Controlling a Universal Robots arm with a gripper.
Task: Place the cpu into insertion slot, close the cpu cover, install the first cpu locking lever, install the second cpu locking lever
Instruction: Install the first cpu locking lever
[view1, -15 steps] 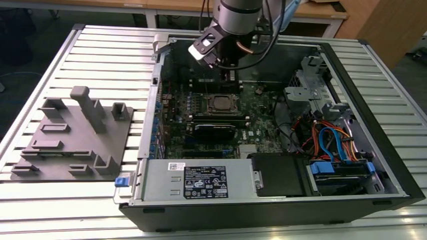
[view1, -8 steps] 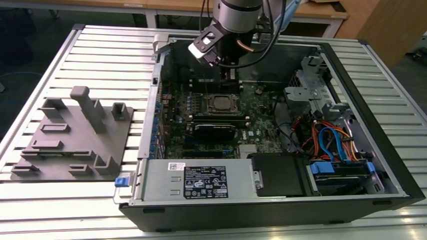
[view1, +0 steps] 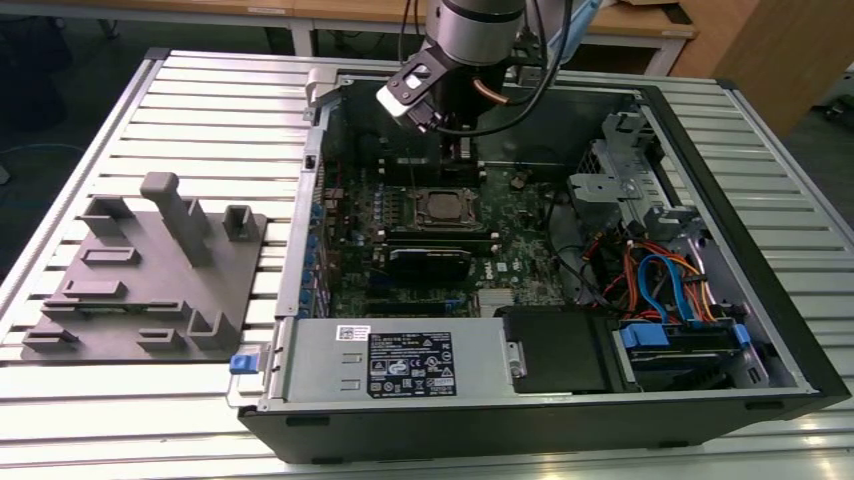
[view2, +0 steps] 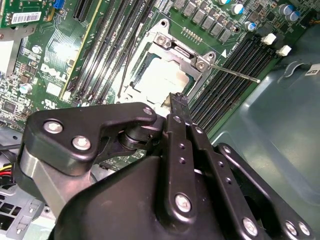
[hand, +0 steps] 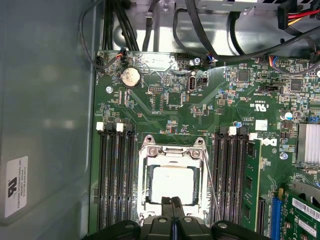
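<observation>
Toward twelve o'clock of the cpu (view1: 441, 208) in the exterior view, the gripper (view1: 458, 152) hangs, fingers pressed together, empty. The cpu lies under the cpu cover (hand: 172, 151); misaligned tips could slip off the thin locking lever (hand: 210, 180) and gouge the board (hand: 165, 100).

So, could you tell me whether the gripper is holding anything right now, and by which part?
Nothing is held: the gripper is shut with nothing between its fingers, tips at the edge of the cpu cover.

The cpu (hand: 172, 182) is dull silver-grey, the cpu cover (hand: 172, 150) grey, the circuit board (hand: 165, 105) green, the fingers (hand: 166, 207) black, the table (view1: 200, 110) ribbed silver.
</observation>
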